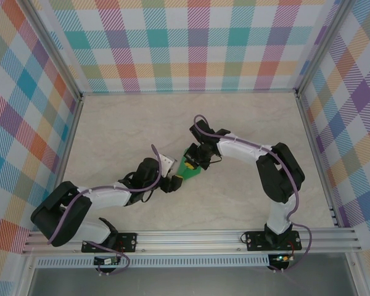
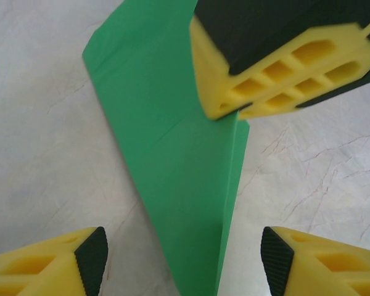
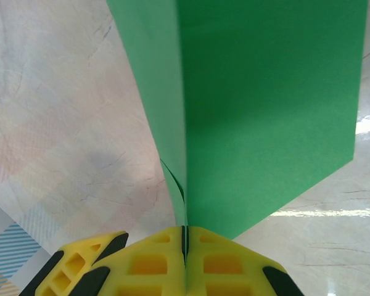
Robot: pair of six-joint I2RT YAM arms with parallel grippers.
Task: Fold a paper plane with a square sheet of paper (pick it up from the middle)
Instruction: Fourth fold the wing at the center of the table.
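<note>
- Marbled table [image 1: 111,135]; my two arms meet near its middle.
- Folded green paper [image 1: 189,165] sits between them; its long crease runs from my left gripper [image 2: 184,256] straight toward the right one.
- Right gripper [image 3: 185,237]: fingers pressed together, pinching the paper's far edge.
- Left gripper: fingers spread, one on each side of the paper's near end, neither touching it; I judge the next pinch falls to this arm.

The table [image 1: 123,123] has a pale beige top with thin dark veins, like marble. In the top view an aluminium rail [image 1: 191,236] runs along its lower edge. A little right of the centre of that frame, a folded green paper [image 1: 189,166] is over the surface. Whether it touches the surface, I cannot tell.
</note>
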